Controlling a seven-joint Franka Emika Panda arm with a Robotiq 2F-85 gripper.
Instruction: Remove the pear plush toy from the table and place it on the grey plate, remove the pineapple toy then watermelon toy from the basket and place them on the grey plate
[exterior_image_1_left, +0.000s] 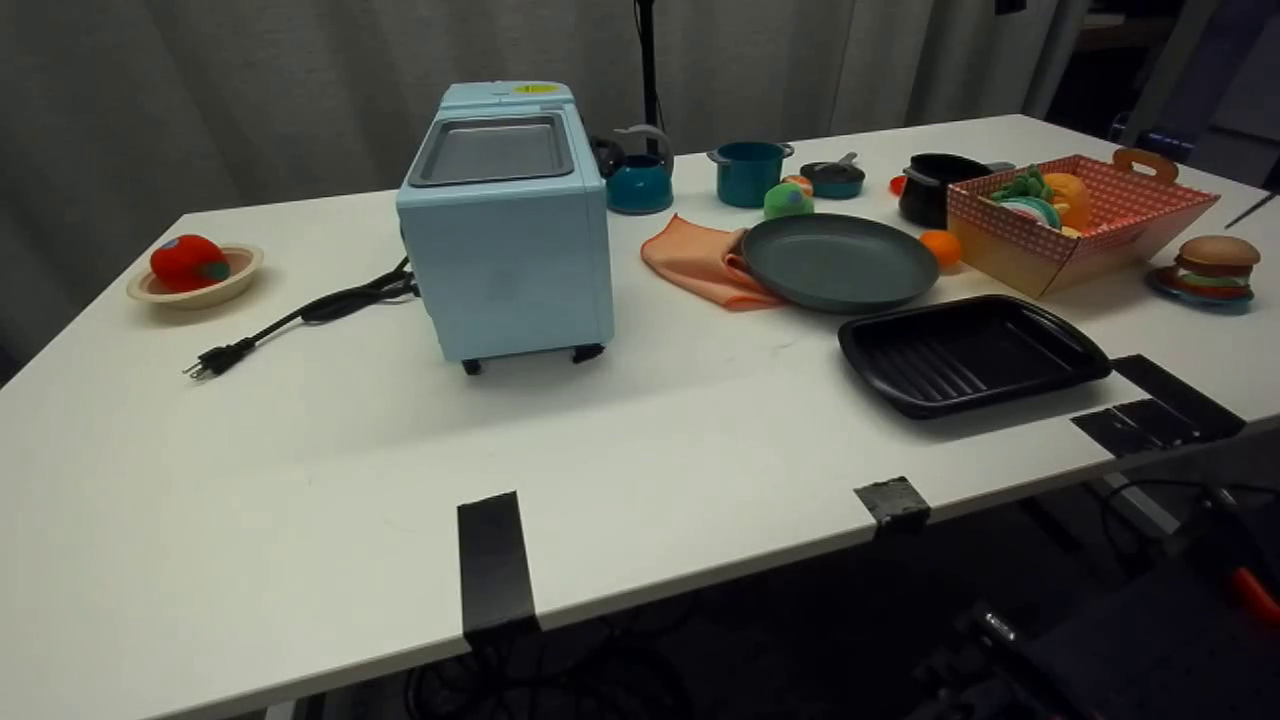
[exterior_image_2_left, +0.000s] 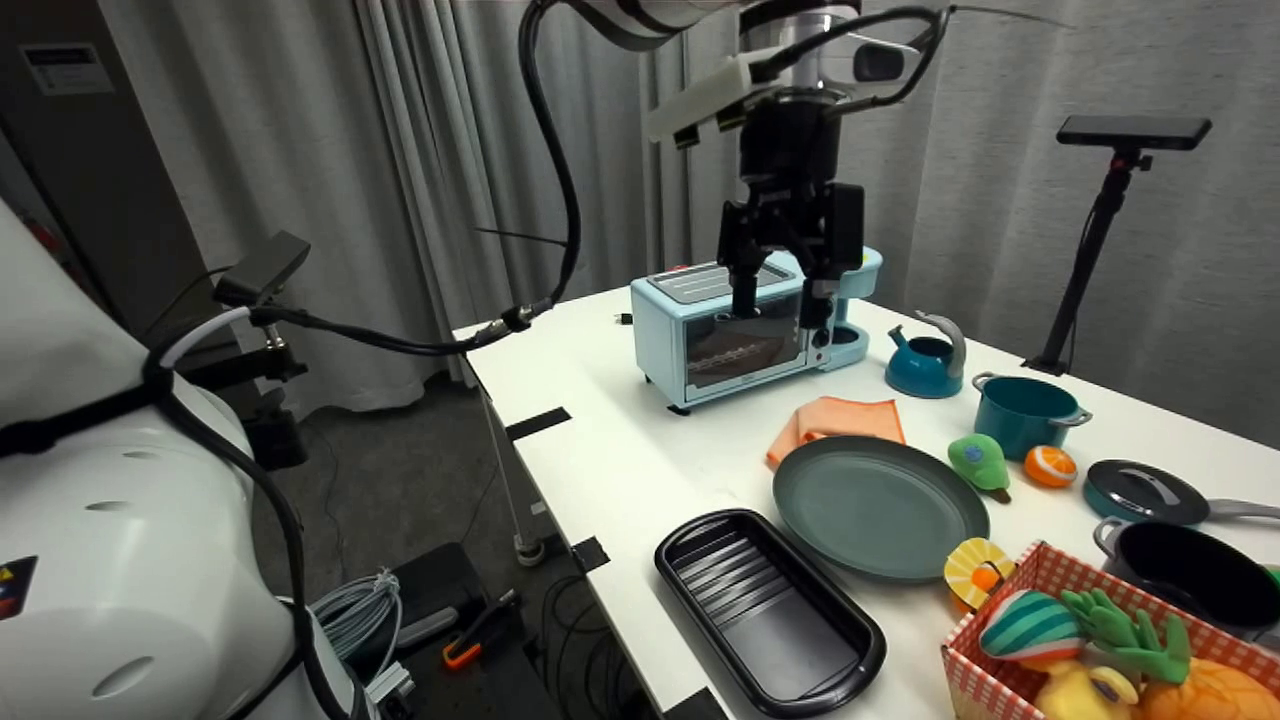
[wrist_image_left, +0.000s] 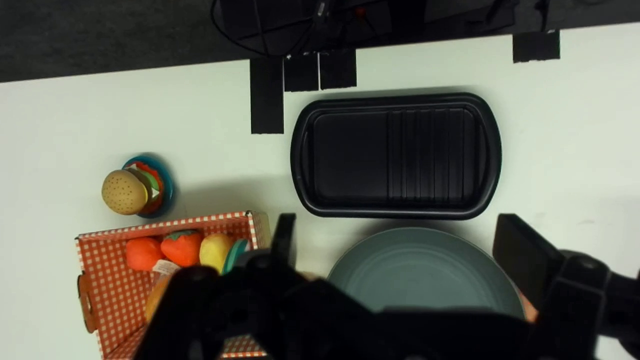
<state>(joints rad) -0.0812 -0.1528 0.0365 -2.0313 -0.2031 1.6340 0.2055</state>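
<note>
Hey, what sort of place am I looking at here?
Probably a robotics lab with a mock kitchen: a robot arm, toy fruit in a basket, and what looks like a camera on a stand.

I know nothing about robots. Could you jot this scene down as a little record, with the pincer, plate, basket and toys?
Pincer: open, holding nothing, in the air above the table
Grey plate: on the table, nothing on it yet
Pear toy: on the table, beside the grey plate
Basket: on the table, red-and-white checked
Pineapple toy: in the basket
Watermelon toy: in the basket
Also on the table: black baking pan, orange cloth, light-blue oven, teal kettle
</note>
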